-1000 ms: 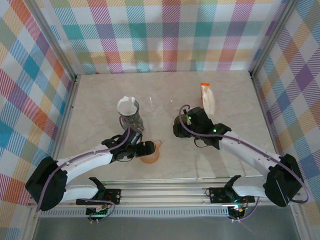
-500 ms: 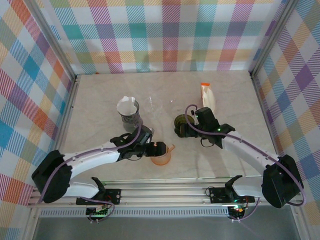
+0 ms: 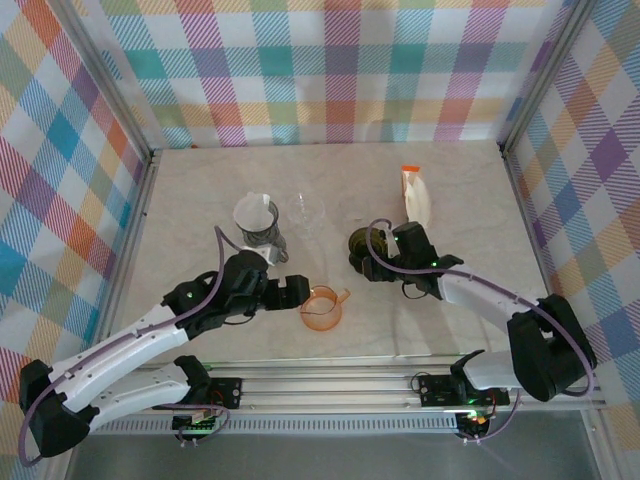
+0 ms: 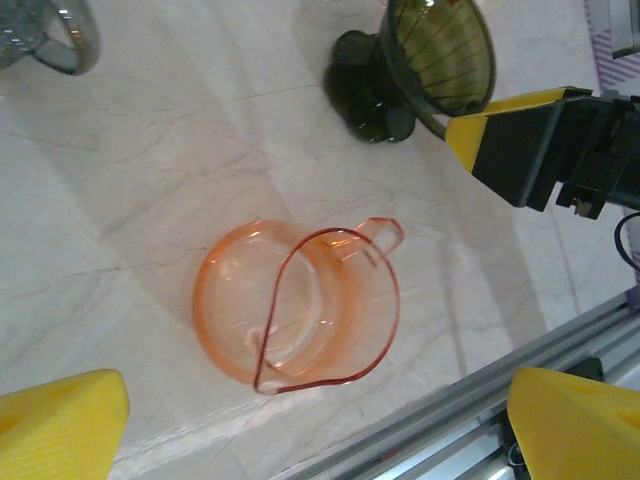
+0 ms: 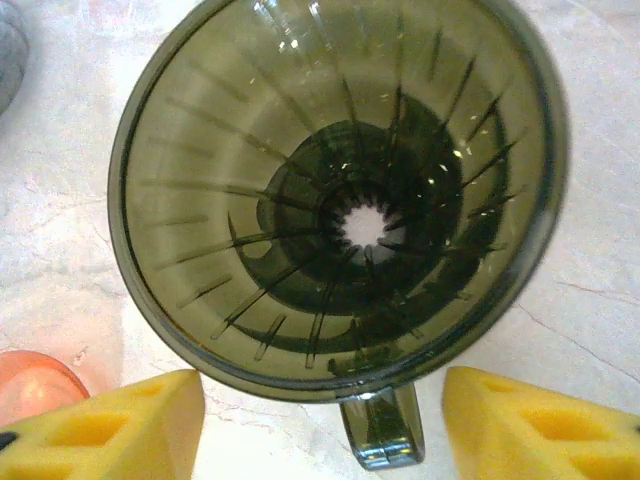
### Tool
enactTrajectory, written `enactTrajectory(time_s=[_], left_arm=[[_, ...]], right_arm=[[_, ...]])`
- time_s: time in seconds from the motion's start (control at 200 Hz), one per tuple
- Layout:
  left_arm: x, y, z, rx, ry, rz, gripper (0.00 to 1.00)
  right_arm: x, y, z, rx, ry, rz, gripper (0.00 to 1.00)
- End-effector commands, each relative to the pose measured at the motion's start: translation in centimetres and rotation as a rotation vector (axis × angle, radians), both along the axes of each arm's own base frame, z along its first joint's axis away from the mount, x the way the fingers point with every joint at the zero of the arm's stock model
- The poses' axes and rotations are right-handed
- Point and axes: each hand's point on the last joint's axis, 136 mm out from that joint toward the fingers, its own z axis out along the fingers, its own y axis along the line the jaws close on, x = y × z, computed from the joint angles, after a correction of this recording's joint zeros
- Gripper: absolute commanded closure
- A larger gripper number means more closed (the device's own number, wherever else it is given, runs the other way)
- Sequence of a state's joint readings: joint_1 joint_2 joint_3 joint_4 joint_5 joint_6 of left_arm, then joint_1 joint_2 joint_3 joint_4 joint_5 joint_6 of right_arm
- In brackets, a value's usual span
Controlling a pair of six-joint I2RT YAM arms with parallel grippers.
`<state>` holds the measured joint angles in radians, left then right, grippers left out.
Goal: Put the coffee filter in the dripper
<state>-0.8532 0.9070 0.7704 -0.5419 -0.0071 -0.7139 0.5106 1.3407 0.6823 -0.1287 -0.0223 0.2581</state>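
Left end effector just let go of orange jug and backed off, fully released; right end effector narrowing astride dripper handle, not clenched; coffee filter unplaced.

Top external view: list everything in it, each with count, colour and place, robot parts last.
dripper: one, dark green, right of centre
coffee filter: one, white, inside the grey cup
grey cup: one, grey, left of centre
glass: one, clear, between grey cup and dripper, further back
orange cup: one, clear orange, front centre
pouch: one, white with orange top, back right
table: one, pale marble
left pincer: one, black, open, left of the orange cup
right pincer: one, black, open, at the dripper
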Motion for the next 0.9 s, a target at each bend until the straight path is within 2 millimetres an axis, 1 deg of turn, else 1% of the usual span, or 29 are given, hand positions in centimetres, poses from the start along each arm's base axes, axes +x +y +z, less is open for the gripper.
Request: enactTrajectory(time_s=[0.0, 0.16, 0.225, 0.25, 0.31, 0.385, 0.5, 0.575, 0.63, 0.665, 0.74, 0.835, 0.895], left_arm=[[-0.7, 1.4, -1.1, 0.050, 0.019, 0.025, 0.03], [-0.7, 1.4, -1.6, 0.053, 0.034, 0.028, 0.03], [-0.8, 1.3, -1.7, 0.052, 0.040, 0.026, 0.03], [-0.7, 1.3, -1.8, 0.053, 0.042, 0.028, 0.02], [-0.8, 1.3, -1.7, 0.051, 0.041, 0.028, 0.03], [-0.7, 1.5, -1.5, 0.052, 0.036, 0.034, 0.03], [-0.7, 2.2, -1.0, 0.061, 0.018, 0.056, 0.02], [-0.7, 2.9, -0.8, 0.076, 0.006, 0.077, 0.02], [-0.7, 3.6, -0.6, 0.091, -0.004, 0.097, 0.02], [-0.7, 4.1, -0.4, 0.098, -0.012, 0.113, 0.02], [-0.8, 4.9, -0.1, 0.116, -0.021, 0.135, 0.01], [-1.0, 5.5, 0.5, 0.115, -0.033, 0.144, 0.00], [-1.0, 5.8, 0.8, 0.112, -0.044, 0.151, 0.00]], right_arm=[[0.6, 0.6, 0.0, 0.016, -0.025, 0.025, 0.44], [0.9, 0.2, -0.3, -0.006, -0.030, -0.001, 0.59], [0.9, 0.0, -0.2, -0.012, -0.034, -0.008, 0.68], [1.0, -0.1, 0.0, -0.013, -0.040, -0.009, 0.72], [0.8, -0.2, 0.3, -0.013, -0.044, -0.011, 0.78], [0.5, -0.3, 0.7, -0.013, -0.051, -0.012, 0.84], [-0.7, -0.4, 2.1, -0.025, -0.070, -0.012, 0.92], [-1.9, -0.2, 3.5, -0.027, -0.096, 0.006, 0.94], [-3.0, 0.2, 5.3, -0.006, -0.128, 0.029, 0.94], [-4.0, 0.5, 6.3, 0.005, -0.138, 0.047, 0.95], [-6.3, 1.7, 8.6, 0.053, -0.153, 0.120, 0.96], [-9.6, 3.6, 10.2, 0.059, -0.131, 0.237, 0.96], [-11.5, 4.6, 10.8, 0.050, -0.113, 0.309, 0.96]])
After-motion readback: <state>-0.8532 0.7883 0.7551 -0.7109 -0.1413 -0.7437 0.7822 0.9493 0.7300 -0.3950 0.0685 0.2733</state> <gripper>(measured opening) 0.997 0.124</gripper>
